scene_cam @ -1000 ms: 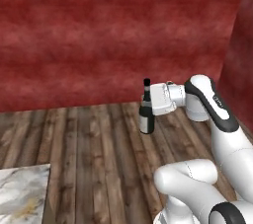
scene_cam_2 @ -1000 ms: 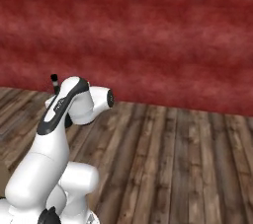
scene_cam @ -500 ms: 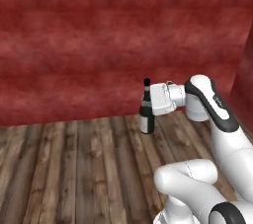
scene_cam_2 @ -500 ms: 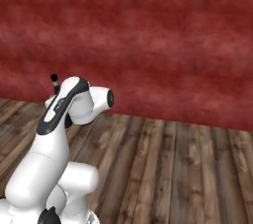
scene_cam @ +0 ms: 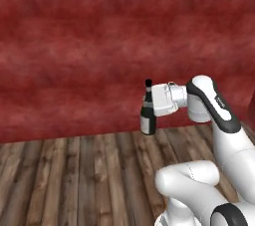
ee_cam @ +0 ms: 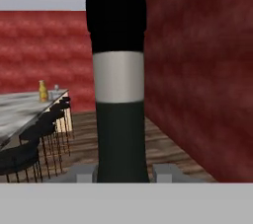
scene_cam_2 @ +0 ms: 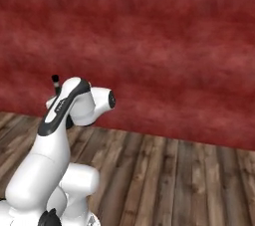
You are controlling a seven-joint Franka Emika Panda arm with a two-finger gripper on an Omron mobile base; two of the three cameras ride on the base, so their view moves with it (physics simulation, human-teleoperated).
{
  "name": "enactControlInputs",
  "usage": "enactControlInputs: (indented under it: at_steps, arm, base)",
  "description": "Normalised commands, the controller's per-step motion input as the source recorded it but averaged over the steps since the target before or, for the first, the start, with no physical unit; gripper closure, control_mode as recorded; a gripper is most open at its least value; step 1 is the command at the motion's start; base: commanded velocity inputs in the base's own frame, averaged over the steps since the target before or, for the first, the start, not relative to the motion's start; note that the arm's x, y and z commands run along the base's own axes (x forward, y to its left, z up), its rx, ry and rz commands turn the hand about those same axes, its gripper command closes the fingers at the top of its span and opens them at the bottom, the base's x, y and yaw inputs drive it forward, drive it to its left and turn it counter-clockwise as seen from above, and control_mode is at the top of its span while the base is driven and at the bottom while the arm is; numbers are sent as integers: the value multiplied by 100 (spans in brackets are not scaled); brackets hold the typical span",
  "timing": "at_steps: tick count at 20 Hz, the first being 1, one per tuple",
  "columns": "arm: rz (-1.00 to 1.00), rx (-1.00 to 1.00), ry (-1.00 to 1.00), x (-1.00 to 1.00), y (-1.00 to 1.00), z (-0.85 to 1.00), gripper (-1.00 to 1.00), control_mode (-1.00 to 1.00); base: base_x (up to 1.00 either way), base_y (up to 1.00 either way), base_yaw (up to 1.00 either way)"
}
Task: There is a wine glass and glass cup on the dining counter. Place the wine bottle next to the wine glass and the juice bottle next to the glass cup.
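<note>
Carrying the wine bottle (scene_cam: 148, 115) upright, the gripper (scene_cam: 155, 101) holds it out in front of the arm, clear of the wooden floor (scene_cam: 74, 180) and with the red wall (scene_cam: 74, 46) behind it. The jaws are closed on the bottle around its upper body and neck, with the dark base hanging below the hand and the black cap standing just above it. In the hand view the neck (ee_cam: 120, 85) rises straight up between the two finger tips, showing a black top, a pale band and dark glass beneath.

The dining counter (ee_cam: 20, 107) lies far off to the left of the hand view, with black stools (ee_cam: 29, 144) along its edge. The juice bottle (ee_cam: 43, 91) stands on it at the far end, and a small pale shape just beside it may be the glass cup (too small to say for sure). I cannot make out the wine glass.

By my judgement this is the carrying stage for the first bottle, with the setting-down still ahead and the juice bottle's place still to be checked.

The bottle is likely rigid, smooth and fairly heavy for its slim width, so it could slip or swing if the grip is only on the narrow neck. A hold lower down, on the wider body near the shoulder, would probably be steadier. Glass against a marble top calls for a gentle, level landing, and the tall shape would tip easily if released at a tilt.
</note>
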Motion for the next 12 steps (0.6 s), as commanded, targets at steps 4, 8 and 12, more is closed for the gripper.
enactControlInputs:
  at_steps: [4, 8, 12]
  arm:
    - [0, 0, 0, 0, 0, 0, 100, 100]
    - [0, 0, 0, 0, 0, 0, 100, 100]
    - [0, 0, 0, 0, 0, 0, 100, 100]
  base:
    - [71, 2, 33]
    - [59, 0, 44]
    - [45, 0, 51]
